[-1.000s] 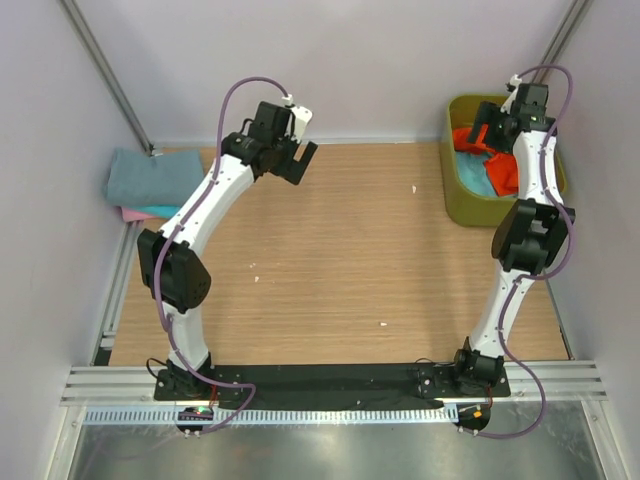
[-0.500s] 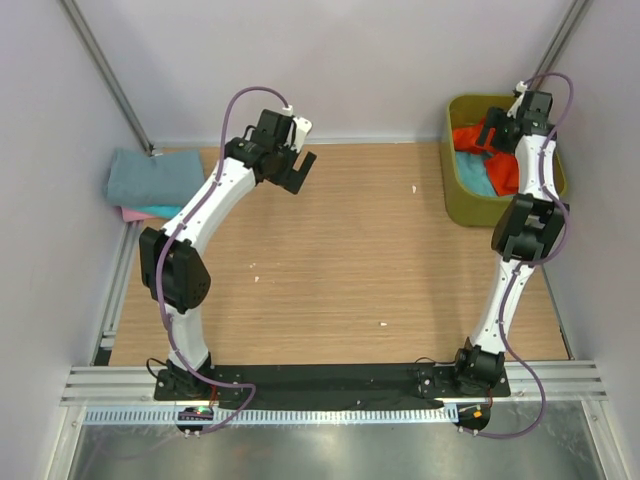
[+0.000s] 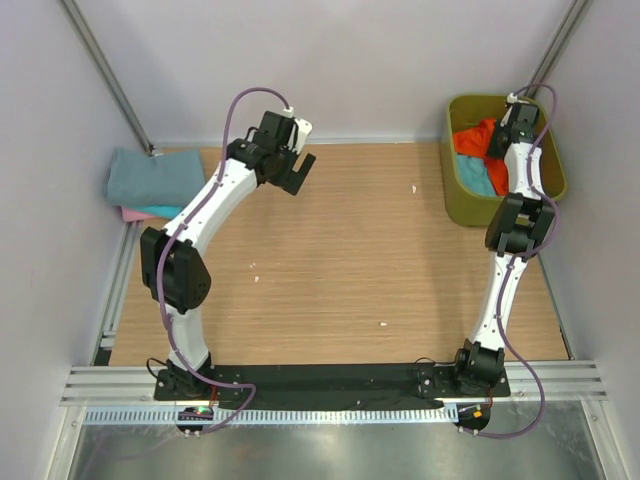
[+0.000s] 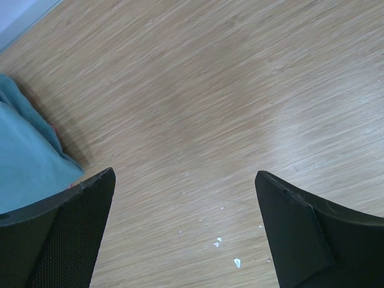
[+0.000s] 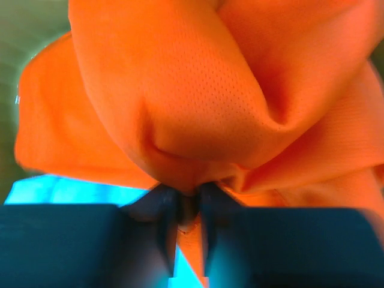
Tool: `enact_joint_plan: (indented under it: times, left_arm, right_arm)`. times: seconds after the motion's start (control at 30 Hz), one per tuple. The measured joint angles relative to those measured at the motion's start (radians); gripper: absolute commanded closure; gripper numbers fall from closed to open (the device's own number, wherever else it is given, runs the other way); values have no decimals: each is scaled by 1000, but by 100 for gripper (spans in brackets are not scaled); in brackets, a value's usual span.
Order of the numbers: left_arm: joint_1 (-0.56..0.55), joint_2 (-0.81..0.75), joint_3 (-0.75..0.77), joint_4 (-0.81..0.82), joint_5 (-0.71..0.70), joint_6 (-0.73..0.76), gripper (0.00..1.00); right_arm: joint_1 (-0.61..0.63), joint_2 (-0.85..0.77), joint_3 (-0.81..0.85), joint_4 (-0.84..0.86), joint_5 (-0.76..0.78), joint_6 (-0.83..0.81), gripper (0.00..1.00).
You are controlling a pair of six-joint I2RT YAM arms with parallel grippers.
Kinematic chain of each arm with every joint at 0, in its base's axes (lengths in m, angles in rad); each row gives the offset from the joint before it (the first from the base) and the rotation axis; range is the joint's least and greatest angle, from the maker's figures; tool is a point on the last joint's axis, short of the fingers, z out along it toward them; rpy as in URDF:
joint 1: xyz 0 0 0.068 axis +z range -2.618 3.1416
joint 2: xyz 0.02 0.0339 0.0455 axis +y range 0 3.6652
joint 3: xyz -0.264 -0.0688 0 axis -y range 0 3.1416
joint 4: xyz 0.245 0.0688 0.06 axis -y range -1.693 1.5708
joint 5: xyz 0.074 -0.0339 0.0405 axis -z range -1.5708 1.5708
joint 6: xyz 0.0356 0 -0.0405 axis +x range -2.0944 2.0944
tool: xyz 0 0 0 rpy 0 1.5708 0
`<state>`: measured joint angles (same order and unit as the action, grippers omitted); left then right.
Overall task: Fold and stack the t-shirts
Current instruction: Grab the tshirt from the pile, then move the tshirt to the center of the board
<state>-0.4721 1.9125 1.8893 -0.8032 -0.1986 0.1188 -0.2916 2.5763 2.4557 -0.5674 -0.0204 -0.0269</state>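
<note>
Orange t-shirt (image 5: 180, 120) is pinched inside the tub (image 3: 470, 212) by the right end effector (image 5: 187, 207), probably for lifting out; the left end effector (image 4: 185, 180) is spread wide.

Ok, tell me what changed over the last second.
The right arm reached deeper over the tub, its elbow shifting inward, with the right pincer clamped on the orange t-shirt. The left pincer, open, barely moved; the folded shirts stayed put.

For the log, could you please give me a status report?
Left gripper, jaws open, above table. Right gripper, jaws shut on orange t-shirt in tub. Nothing in the way.
</note>
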Motion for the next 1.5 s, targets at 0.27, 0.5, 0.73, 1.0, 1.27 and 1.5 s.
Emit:
enact_joint_plan:
  times: [0.27,0.5,0.73,1.0,1.27,1.5]
  left_arm:
    - [-10,-2,-4,9,-51,21,0]
    - [10,-25,-21,48,-131,19,0]
    - [154,-58,-6,56,-124,-58,0]
    - [290,-58,-18,50,-103,-184,0]
    - [306,-56,-35,43,-96,-217,0]
    - [305,-56,-52,32,-61,-216,0]
  right_arm:
    - [3,-18,9,6,53,-6,99]
    - [4,-204,4,-11,-27,-9,99]
    - [73,-673,-196,46,-207,-90,99]
    - [512,-941,-299,63,-303,-369,99]
    - [532,-929,-336,92,-239,-302,22]
    - [515,-912,-684,52,-157,-299,1]
